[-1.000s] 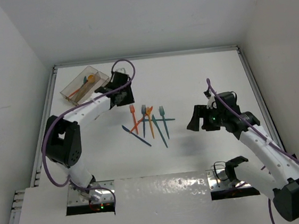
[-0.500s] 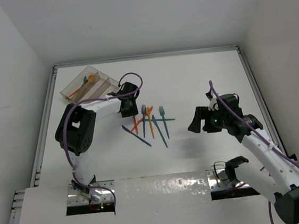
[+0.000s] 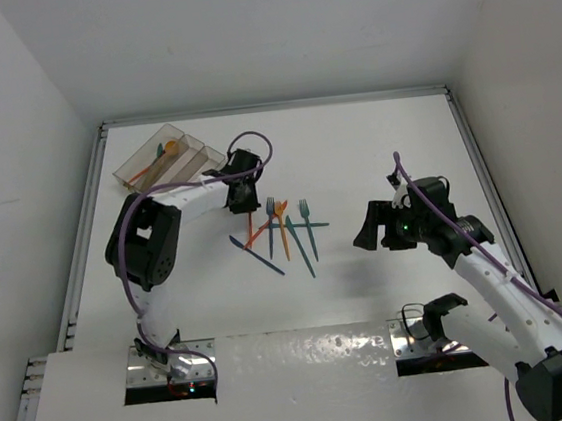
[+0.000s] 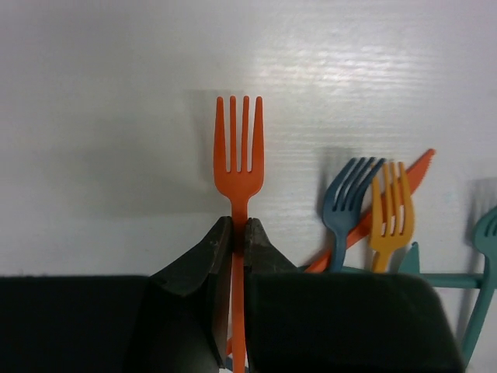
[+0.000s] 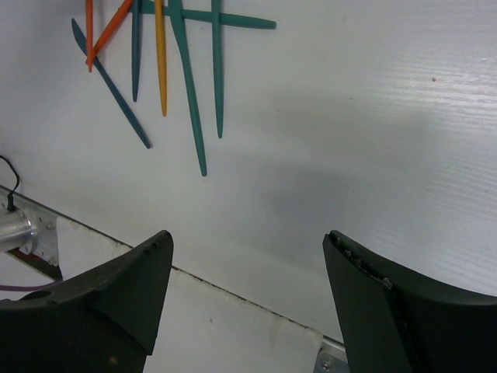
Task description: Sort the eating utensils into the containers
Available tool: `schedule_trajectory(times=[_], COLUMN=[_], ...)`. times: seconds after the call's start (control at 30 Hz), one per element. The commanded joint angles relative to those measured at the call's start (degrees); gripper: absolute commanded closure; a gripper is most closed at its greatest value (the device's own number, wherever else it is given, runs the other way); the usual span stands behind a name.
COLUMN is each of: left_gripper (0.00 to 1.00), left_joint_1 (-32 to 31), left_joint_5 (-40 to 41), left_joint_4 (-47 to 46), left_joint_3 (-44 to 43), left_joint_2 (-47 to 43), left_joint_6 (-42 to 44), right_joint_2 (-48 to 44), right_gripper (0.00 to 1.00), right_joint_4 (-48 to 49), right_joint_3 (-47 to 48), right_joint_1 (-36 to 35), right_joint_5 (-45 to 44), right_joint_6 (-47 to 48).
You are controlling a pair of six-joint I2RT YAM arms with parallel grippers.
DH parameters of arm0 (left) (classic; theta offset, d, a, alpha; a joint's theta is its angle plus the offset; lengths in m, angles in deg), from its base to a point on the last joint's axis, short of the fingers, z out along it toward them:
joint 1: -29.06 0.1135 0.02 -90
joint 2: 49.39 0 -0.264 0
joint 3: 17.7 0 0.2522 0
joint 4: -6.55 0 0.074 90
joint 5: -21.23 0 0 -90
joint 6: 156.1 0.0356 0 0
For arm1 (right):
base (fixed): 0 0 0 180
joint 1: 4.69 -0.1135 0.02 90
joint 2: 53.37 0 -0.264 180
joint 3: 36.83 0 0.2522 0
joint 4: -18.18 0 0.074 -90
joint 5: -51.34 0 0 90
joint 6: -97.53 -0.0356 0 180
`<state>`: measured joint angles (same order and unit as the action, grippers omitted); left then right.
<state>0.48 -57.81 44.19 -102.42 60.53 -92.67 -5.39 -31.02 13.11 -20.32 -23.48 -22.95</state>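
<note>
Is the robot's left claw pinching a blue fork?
No, the left gripper is shut on the orange fork, and the dark blue fork lies loose off to one side.

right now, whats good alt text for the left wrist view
The left end effector is shut on the handle of an orange fork, tines pointing away, against a white table. Further right in frame lie a dark blue fork, a yellow-orange fork, an orange knife and teal utensils.

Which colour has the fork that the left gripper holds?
Orange. The fork in the left gripper shows best in the left wrist view.
</note>
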Motion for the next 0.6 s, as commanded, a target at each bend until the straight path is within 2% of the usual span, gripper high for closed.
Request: schedule_trajectory(times=[0.0, 0.07, 0.1, 0.17, 0.23, 0.27, 0.3, 0.37, 0.47, 0.57], left_gripper=[1.0, 1.0, 1.0, 1.0, 1.0, 1.0, 1.0, 1.0, 1.0, 1.0], left_joint_1=[-0.4, 0.0, 0.4, 4.0, 11.7, 11.7, 15.4, 18.2, 22.4, 24.7], left_joint_5=[0.1, 2.3, 3.4, 1.9, -3.8, -5.4, -6.6, -9.5, -9.4, -10.7], left_joint_4=[-2.2, -2.2, -3.1, -5.3, -7.9, -8.0, -7.9, -8.3, -9.5, -8.5], left_joint_3=[-5.0, -6.5, -7.3, -7.3, -7.8, -8.4, -9.1, -11.0, -12.2, -16.0], left_joint_2=[-6.5, -8.8, -11.3, -13.6, -15.4, -15.4, -15.1, -13.8, -11.2, -7.5], left_joint_6=[9.3, 14.5, 21.1, 28.3, 37.6, 37.6, 41.5, 45.8, 57.4, 61.7], right_joint_2=[-0.2, -0.1, -0.1, 0.0, 0.1, 0.3, 0.4, 0.6, 1.5, 2.1], right_gripper=[0.22, 0.22, 0.22, 0.22, 0.22, 0.22, 0.22, 0.22, 0.22, 0.22], right_joint_4=[1.3, 1.3, 1.3, 1.5, 1.7, 1.8, 1.9, 2.3, 2.7, 2.7], right_joint_3=[0.2, 0.3, 0.3, 0.3, 0.2, 0.2, 0.2, 0.3, 0.6, 1.2], right_joint_1=[-0.3, -0.2, -0.2, -0.2, -0.2, -0.2, -0.2, -0.2, -0.2, -0.3], right_joint_5=[-0.3, -0.3, -0.3, -0.3, -0.2, -0.2, -0.2, -0.1, 0.1, 0.2], right_joint_6=[-0.6, -0.5, -0.5, -0.4, -0.2, -0.2, -0.2, -0.2, -0.3, -0.1])
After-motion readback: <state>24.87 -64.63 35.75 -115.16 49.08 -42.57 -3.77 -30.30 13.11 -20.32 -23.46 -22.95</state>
